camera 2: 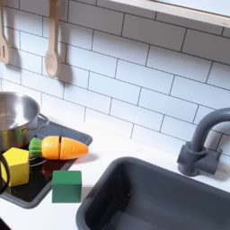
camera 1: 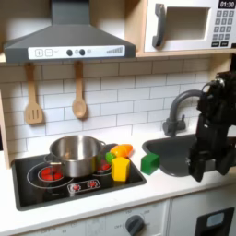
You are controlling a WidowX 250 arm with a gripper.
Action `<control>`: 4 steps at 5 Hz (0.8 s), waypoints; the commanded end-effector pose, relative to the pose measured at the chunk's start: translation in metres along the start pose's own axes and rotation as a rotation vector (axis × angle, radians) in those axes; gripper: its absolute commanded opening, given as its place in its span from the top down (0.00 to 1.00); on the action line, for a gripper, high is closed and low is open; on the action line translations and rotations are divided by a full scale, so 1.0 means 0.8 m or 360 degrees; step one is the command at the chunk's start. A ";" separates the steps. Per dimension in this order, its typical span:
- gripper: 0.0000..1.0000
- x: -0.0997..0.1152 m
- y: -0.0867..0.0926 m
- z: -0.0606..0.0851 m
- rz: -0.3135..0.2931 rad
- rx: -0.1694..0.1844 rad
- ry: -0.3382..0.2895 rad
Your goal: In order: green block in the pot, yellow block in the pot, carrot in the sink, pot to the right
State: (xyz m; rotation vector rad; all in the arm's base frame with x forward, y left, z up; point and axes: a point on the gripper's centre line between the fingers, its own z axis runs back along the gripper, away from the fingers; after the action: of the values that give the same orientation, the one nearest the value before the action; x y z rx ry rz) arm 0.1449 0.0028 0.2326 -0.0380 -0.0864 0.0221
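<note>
The first exterior view stands back, facing the tiled wall head-on, taking in the whole kitchen from the hood down to the sink (camera 1: 180,147). The second exterior view sits close, looking down at an angle across the sink (camera 2: 148,193). Both share the sink.

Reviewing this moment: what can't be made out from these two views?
- Gripper, first exterior view: dark and blurred over the sink; open or shut cannot be told.
- Pot, second exterior view: cut off by the left edge.
- Sink, second exterior view: cut off at the bottom and right edges.
- Carrot, first exterior view: partly hidden behind the yellow block.
</note>
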 end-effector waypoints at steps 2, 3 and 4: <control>0.00 0.066 -0.006 -0.020 0.0018 -0.0029 -0.0052; 0.00 0.085 -0.030 -0.029 0.0043 -0.0027 -0.0095; 0.00 0.102 -0.039 -0.036 0.0151 -0.0031 -0.0145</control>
State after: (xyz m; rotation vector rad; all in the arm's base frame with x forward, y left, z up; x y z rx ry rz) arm 0.2295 -0.0252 0.2117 -0.0582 -0.1729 0.1214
